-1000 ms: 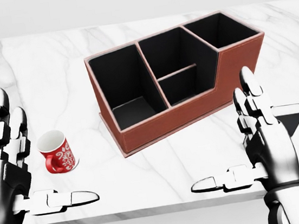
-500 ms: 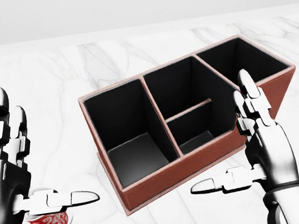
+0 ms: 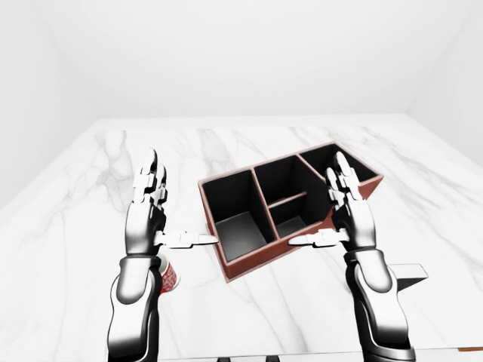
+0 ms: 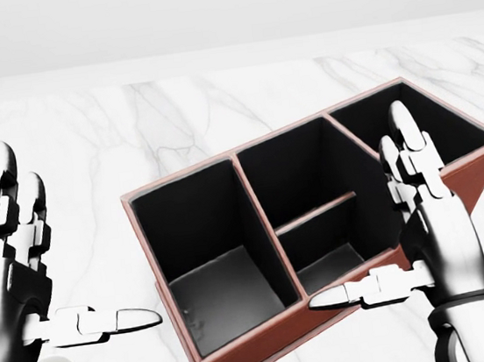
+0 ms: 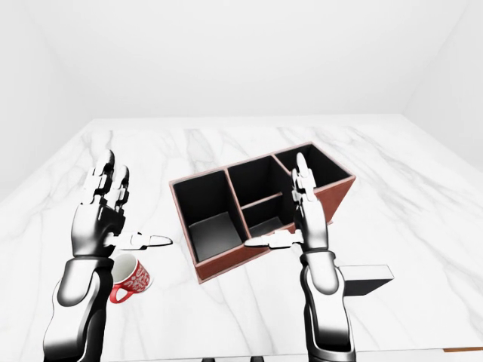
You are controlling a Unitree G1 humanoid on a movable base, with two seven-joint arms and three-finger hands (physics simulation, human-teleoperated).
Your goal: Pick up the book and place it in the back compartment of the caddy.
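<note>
Meanwhile, we held our left robot hand [image 4: 25, 287] and right robot hand [image 4: 425, 229] open, empty, in front of the brown caddy [image 4: 270, 336], which ran diagonally across the marble counter [image 3: 90, 226]; the book [image 5: 366, 277] lay flat nearby.

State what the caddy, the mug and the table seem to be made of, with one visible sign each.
Caddy: probably leather or leatherette, with matt reddish-brown walls, pale edging and black lining.
Mug: likely glazed ceramic, with a glossy red pattern and white inside.
Table: looks like polished marble, white with grey veins.

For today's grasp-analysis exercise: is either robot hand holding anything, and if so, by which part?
Nothing is held. The left hand and right hand are both open above the table; the book lies untouched beside the right forearm.
</note>
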